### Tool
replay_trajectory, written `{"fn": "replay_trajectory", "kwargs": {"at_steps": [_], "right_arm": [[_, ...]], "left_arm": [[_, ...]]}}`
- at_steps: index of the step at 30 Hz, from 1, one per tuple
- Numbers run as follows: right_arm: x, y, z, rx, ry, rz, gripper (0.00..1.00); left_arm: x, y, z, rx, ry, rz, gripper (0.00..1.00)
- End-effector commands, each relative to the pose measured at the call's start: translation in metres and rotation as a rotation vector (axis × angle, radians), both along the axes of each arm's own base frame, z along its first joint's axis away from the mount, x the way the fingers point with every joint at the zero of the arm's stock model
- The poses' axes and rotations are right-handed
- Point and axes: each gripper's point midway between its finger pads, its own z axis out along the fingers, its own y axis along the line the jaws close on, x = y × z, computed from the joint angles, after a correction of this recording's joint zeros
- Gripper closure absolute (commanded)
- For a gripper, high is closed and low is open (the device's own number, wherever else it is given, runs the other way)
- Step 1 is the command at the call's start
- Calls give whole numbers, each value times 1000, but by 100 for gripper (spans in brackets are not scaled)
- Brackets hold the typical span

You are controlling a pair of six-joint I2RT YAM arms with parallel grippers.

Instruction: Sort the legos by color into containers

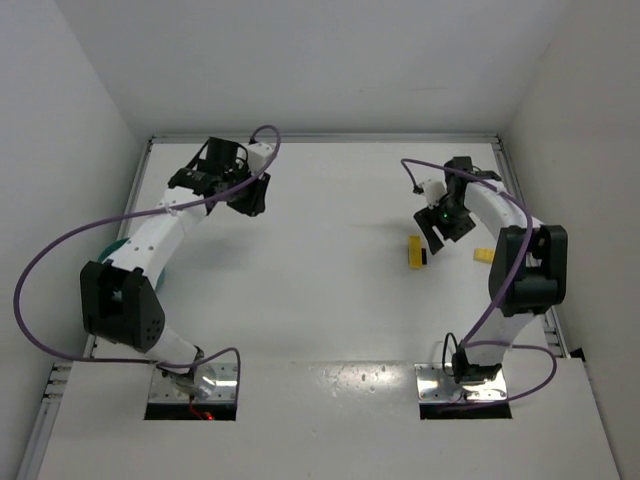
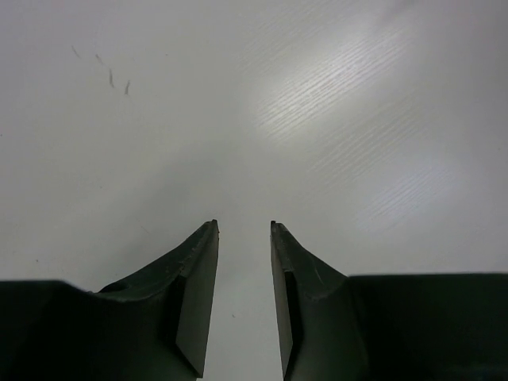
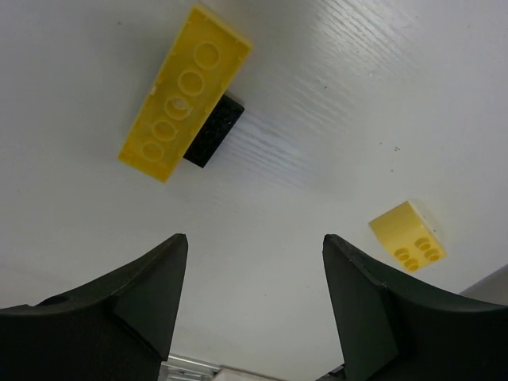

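Top external view: the right end effector (image 1: 440,230) hangs over the white surface (image 1: 320,310), just beside a long yellow brick (image 1: 414,251). A small black block (image 1: 423,258) touches that brick's side, crowding one long edge. A small yellow brick (image 1: 483,255) lies near the right arm's elbow, apart from the other two. In the right wrist view the jaws stand wide and empty. The left end effector (image 1: 248,195) sits far left, its jaws narrow with nothing between them in its wrist view. A teal bowl (image 1: 113,247) peeks out, mostly hidden behind the left arm.
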Motion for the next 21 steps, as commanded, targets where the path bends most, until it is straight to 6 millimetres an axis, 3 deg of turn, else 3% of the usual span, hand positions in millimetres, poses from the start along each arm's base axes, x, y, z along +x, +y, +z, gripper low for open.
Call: {"fn": "replay_trajectory", "kwargs": {"at_steps": [1,7,10,14,19,21], "right_arm": [[10,10,7,49,-59,17,31],[26,35,1,163,-35,-31,28],[43,44,-3,190,-24,-58,28],[65,40,-14,166,-25,-139,28],[71,38,-25,152,-2,-192,27],[59,39,-34,150,34,-209,27]], "left_arm": [[20,-4,22,-33,-68,38,62],[22,-11,17,-24,-59,28,61],[23,-9,17,-22,-58,44,61],[25,-1,18,-10,-68,106,55],[27,15,20,23,-97,184,50],[28,21,22,34,-110,218,46]]}}
